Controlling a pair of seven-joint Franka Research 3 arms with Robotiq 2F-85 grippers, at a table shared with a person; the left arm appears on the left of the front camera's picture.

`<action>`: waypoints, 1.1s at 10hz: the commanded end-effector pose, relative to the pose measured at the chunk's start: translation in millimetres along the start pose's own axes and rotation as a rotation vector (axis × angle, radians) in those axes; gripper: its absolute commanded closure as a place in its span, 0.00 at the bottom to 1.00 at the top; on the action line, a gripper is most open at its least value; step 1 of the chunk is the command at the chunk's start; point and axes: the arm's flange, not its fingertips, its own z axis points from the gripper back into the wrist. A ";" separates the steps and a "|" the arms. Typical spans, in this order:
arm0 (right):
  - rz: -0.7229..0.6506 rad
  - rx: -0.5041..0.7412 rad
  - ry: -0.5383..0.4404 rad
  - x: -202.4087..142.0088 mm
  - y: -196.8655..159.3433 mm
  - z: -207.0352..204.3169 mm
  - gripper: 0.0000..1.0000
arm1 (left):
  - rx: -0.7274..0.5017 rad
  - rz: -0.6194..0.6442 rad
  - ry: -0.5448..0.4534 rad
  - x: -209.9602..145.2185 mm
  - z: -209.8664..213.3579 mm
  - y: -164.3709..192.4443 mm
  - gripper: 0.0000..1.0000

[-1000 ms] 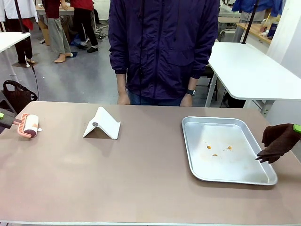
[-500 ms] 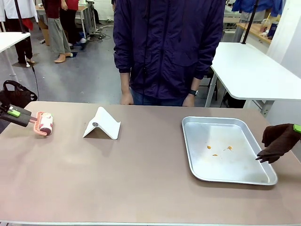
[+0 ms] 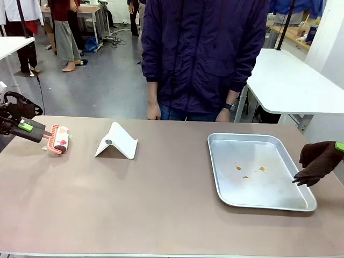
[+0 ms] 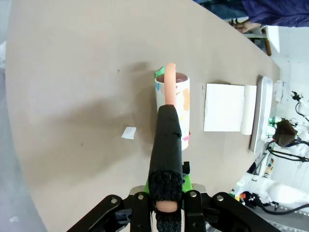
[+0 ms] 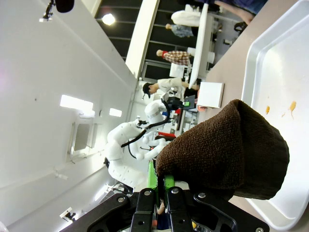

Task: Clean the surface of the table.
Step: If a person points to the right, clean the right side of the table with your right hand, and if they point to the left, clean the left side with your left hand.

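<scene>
Table point(image 3: 161, 215), a broad matte brownish-taupe top, fills the near view. On its right lies a silver metal tray point(image 3: 306, 203) holding orange crumbs point(image 3: 238, 167). The right gripper point(image 3: 339, 146), jaws closed on a dark brown cloth point(image 3: 317, 161), hangs at the tray's right rim. Farther left sits a white folded stand point(image 3: 118, 142). At far left, the left gripper point(image 3: 27, 128) clamps a pink lint roller point(image 3: 59, 140) by its handle. Beyond stand a person in a dark jacket point(image 3: 204, 54) and a white-topped table point(image 3: 290, 80) on grey floor point(image 3: 97, 91).
</scene>
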 end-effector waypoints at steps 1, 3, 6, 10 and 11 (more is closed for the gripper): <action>-0.006 -0.005 0.000 0.1 6.3 -0.4 1.00 | -0.023 0.014 0.007 -9.7 12.2 8.2 0.78; -0.006 -0.005 0.000 0.1 6.3 -0.4 1.00 | -0.054 0.038 0.000 -15.9 27.1 21.3 0.78; -0.006 -0.005 0.000 0.1 6.3 -0.4 1.00 | -0.323 -0.103 -0.093 -55.2 85.5 11.3 0.78; -0.006 -0.005 0.000 0.1 6.3 -0.4 1.00 | -0.534 -0.093 -0.100 -125.4 153.7 38.7 0.78; -0.006 -0.005 0.000 0.1 6.3 -0.4 1.00 | -0.555 -0.058 -0.163 -142.2 162.6 52.7 0.78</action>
